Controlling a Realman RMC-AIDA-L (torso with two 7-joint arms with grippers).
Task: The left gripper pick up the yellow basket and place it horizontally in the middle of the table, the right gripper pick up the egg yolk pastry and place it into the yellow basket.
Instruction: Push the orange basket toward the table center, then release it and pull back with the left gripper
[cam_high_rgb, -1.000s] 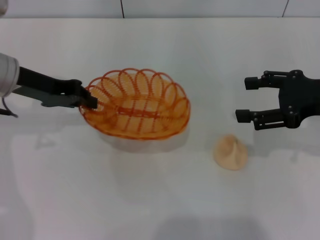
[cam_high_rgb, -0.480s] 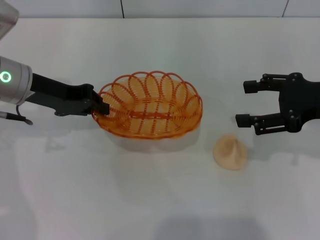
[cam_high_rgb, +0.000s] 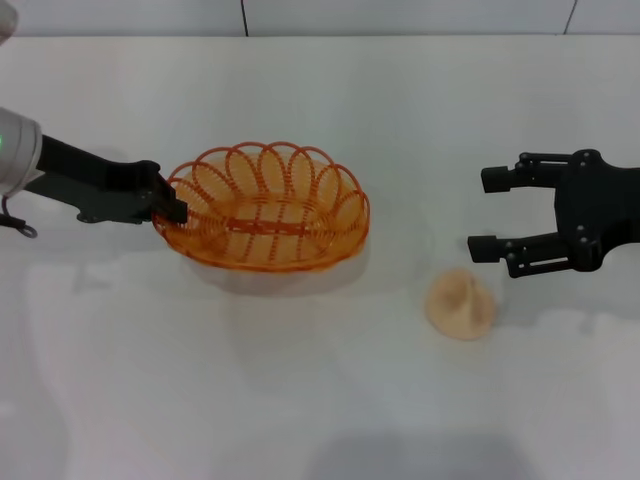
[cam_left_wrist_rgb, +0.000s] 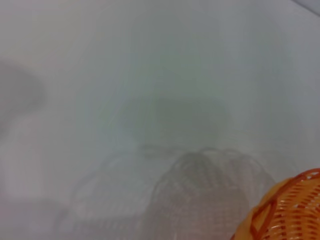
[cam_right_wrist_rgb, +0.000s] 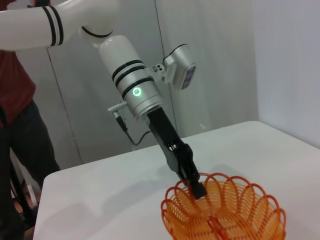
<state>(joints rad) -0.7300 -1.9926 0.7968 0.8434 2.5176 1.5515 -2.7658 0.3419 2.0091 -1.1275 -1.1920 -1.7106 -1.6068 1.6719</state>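
Observation:
The yellow basket (cam_high_rgb: 265, 208) sits left of the table's (cam_high_rgb: 320, 400) middle, long side across, with its shadow just under it. My left gripper (cam_high_rgb: 170, 208) is shut on the basket's left rim. The egg yolk pastry (cam_high_rgb: 459, 304) lies on the table to the right of the basket. My right gripper (cam_high_rgb: 485, 213) hovers open behind and right of the pastry, holding nothing. One edge of the basket (cam_left_wrist_rgb: 287, 210) and its shadow show in the left wrist view. In the right wrist view my left gripper (cam_right_wrist_rgb: 196, 187) clamps the basket (cam_right_wrist_rgb: 225, 212) rim.
The white wall meets the table's far edge (cam_high_rgb: 320, 36). In the right wrist view a person in a red shirt (cam_right_wrist_rgb: 15, 100) stands beyond the table's far left side.
The left arm swung the basket to the right, then back to the left, still gripping its rim. The right gripper has barely moved and the pastry has stayed put.

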